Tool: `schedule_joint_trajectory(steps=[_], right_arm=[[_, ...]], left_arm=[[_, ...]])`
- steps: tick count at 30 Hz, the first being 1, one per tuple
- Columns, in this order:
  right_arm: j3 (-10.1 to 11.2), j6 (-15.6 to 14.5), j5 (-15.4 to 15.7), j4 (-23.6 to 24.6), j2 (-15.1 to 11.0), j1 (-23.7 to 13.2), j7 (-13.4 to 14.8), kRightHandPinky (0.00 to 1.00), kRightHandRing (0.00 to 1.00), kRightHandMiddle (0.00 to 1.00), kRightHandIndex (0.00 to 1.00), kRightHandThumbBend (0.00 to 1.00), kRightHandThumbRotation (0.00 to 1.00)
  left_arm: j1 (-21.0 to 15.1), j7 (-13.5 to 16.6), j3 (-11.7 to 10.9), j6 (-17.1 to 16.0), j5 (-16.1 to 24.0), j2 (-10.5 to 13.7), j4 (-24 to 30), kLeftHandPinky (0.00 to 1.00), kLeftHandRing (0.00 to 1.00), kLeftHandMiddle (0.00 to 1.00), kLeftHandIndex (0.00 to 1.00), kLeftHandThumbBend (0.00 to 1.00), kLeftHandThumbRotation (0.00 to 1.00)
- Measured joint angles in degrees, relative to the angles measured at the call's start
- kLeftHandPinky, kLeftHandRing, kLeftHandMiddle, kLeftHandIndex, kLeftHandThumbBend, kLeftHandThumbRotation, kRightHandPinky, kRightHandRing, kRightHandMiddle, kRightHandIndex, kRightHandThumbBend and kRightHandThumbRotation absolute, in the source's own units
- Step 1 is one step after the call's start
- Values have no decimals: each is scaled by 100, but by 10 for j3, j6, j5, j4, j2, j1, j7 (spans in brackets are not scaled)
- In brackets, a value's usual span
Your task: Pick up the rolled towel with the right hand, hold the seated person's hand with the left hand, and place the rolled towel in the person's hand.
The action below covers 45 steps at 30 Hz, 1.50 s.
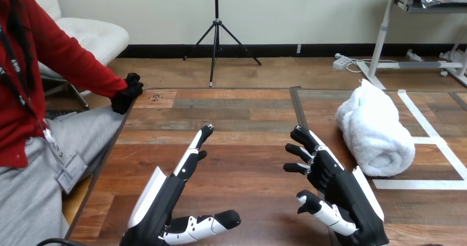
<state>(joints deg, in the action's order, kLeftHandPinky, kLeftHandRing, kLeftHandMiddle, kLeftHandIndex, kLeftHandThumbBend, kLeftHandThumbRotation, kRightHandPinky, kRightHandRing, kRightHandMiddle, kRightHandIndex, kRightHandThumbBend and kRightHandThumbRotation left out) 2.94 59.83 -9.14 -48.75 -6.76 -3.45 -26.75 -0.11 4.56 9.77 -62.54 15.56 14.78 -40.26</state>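
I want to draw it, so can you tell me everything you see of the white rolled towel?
The rolled towel is white and looks soft and fluffy, like terry cloth. It is wound into a thick roll lying on its side on the wooden table, at the right, its length running far to near. White tape lines run beside it. No hand touches it; the right hand is to its left, apart.

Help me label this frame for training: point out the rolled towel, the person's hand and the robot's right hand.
rolled towel [374, 127], head view, middle of the roll.
person's hand [128, 92], head view, middle of the hand.
right hand [337, 184], head view, on its palm.
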Motion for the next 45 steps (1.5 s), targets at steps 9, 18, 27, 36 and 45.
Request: schedule_joint_trajectory(steps=[9, 18, 27, 36, 45], right_arm=[[0, 0, -1, 0, 0, 0, 0, 78, 89, 94, 93, 100, 66], [0, -6, -1, 8, 0, 0, 1, 78, 89, 93, 92, 100, 65], [1, -6, 11, 25, 0, 0, 30, 78, 88, 92, 92, 100, 65], [5, -13, 28, 42, 0, -3, 71, 77, 86, 90, 91, 100, 66], [9, -40, 34, 72, -3, -10, 102, 76, 85, 89, 91, 100, 63]], left_arm=[[0, -6, -2, 0, -4, 0, 0, 90, 98, 100, 100, 100, 70], [0, -10, -4, 0, -5, 0, 0, 90, 98, 100, 100, 100, 70], [0, -10, -6, 0, -4, 0, 0, 90, 98, 100, 100, 100, 71], [0, -9, -9, 0, 1, -2, 0, 89, 98, 100, 100, 100, 71], [0, -1, -10, 0, 15, -5, 0, 89, 97, 100, 100, 100, 72]])
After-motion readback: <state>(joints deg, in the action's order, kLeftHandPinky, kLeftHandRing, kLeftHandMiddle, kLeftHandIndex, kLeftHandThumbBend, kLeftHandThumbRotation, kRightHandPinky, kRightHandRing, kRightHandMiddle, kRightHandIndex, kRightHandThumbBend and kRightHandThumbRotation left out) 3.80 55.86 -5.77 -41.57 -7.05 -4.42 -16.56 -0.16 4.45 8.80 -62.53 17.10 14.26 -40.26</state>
